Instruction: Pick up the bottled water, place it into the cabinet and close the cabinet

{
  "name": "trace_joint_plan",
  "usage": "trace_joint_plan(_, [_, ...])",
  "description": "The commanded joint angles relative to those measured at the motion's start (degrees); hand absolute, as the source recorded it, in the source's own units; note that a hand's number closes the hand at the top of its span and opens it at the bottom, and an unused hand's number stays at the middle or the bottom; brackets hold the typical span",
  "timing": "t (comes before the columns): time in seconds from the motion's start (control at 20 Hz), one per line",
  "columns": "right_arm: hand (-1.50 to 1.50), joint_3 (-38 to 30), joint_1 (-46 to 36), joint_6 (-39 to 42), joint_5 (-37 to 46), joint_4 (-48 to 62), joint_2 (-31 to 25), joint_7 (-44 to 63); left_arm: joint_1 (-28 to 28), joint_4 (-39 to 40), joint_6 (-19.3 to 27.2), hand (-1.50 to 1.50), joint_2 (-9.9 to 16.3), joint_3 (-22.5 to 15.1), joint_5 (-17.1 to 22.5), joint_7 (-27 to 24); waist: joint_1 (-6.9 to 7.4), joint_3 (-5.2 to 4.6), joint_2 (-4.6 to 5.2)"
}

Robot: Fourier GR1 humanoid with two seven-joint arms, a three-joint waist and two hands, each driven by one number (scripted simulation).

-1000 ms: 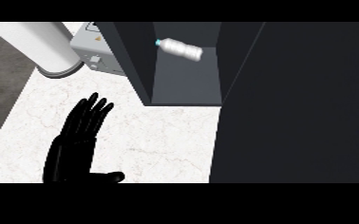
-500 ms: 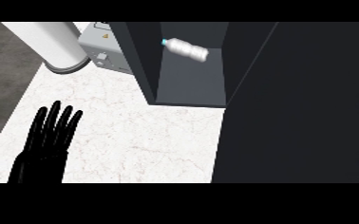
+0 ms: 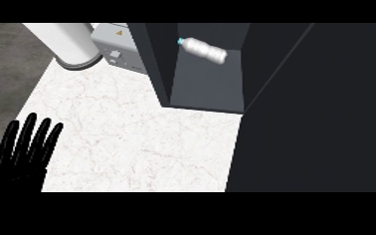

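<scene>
Bottled water (image 3: 205, 50) lies tilted inside the open cabinet (image 3: 209, 82), cap toward the upper left, near the back. Cabinet's right side is a big dark panel, cut off by the frame. Left of the cabinet: grey box (image 3: 117, 50), partly hidden, and white cylinder (image 3: 67, 42). Marble tabletop (image 3: 140, 139) in front. Left hand (image 3: 28, 147) at the far left edge, fingers straight, holding nothing, partly cut off. Right hand not visible.

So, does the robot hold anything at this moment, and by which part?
Nothing is held. The left hand is open with straight fingers at the lower left, and the water bottle lies alone inside the cabinet. The right hand is not in view.
</scene>
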Motion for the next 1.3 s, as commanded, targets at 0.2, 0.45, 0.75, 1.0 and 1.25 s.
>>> trace_joint_plan(0.2, [1.50,11.73,-6.75,2.19,0.66,-3.17,1.83,7.81,2.01,-0.58,-5.67,-1.50,3.77,3.13,2.46,0.07,3.56,-0.15,1.01])
trace_joint_plan(0.45, [1.50,10.74,-10.02,2.35,-0.68,-2.31,1.60,9.93,2.00,-0.68,-7.34,-1.50,4.86,4.29,3.06,0.05,5.02,-0.23,1.57])
trace_joint_plan(0.75, [1.50,7.49,-15.49,4.28,0.36,-0.67,-0.53,11.19,1.91,-0.79,-9.42,-1.50,6.41,4.42,3.43,0.95,8.06,-0.57,2.01])
trace_joint_plan(1.0, [1.50,4.14,-21.22,7.04,1.02,-1.43,-3.78,11.16,0.28,-0.13,-9.84,-1.50,7.46,5.62,3.99,1.64,9.29,-0.87,2.20])
trace_joint_plan(1.25, [1.50,4.32,-23.74,6.28,-0.37,-0.94,-3.02,13.36,0.74,0.17,-10.53,-1.50,8.15,6.40,4.51,1.81,8.59,-0.84,1.74])
